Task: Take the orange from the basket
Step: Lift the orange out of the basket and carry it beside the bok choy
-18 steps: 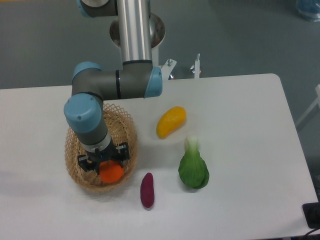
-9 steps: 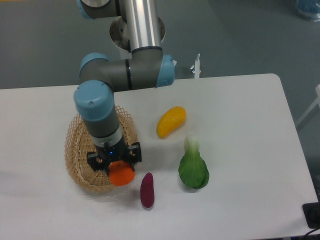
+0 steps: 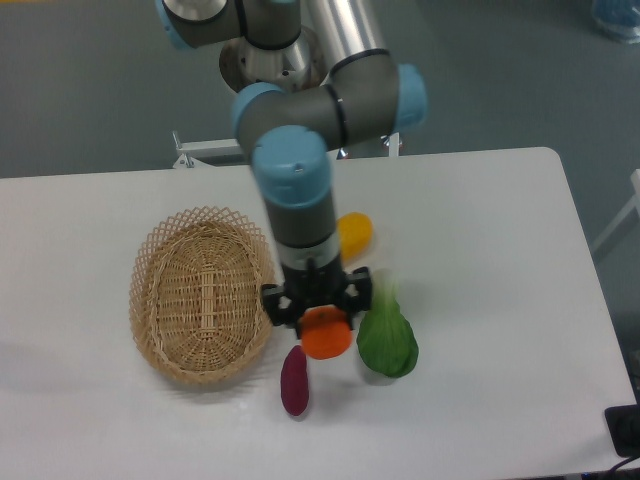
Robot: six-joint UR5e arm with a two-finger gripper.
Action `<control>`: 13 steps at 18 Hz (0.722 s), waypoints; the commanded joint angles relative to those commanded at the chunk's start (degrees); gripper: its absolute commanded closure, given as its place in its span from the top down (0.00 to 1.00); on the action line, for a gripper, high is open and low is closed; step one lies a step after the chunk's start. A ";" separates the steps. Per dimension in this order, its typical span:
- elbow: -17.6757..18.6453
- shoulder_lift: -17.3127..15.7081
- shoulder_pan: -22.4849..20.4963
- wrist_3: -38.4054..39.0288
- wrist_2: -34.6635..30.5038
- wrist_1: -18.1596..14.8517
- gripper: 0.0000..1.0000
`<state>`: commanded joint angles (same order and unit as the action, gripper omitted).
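Observation:
My gripper is shut on the orange, a small round bright-orange fruit, and holds it above the table to the right of the basket. The oval tan wicker basket sits at the left of the table with nothing in it. The orange hangs between the purple vegetable and the green vegetable. My arm hides part of the yellow-orange fruit behind it.
A purple sweet potato lies just below and left of the orange. A green leafy vegetable lies right beside it on the right. A yellow-orange mango-like fruit lies behind my arm. The white table ends at the right.
My gripper has carried the orange out of the basket and to the right, past the basket's rim. The basket now holds nothing.

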<state>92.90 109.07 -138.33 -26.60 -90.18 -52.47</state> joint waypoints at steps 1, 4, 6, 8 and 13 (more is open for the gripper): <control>-0.17 0.00 -0.97 -3.08 0.26 0.00 0.59; -0.18 0.00 -3.60 -11.70 1.23 -0.17 0.60; 0.35 0.09 -6.50 -19.69 1.93 -0.26 0.60; 0.09 0.44 -8.62 -26.72 2.02 -0.79 0.60; -0.52 2.19 -11.87 -36.40 1.23 -1.05 0.59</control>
<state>92.38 111.27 -150.20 -62.99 -88.94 -53.52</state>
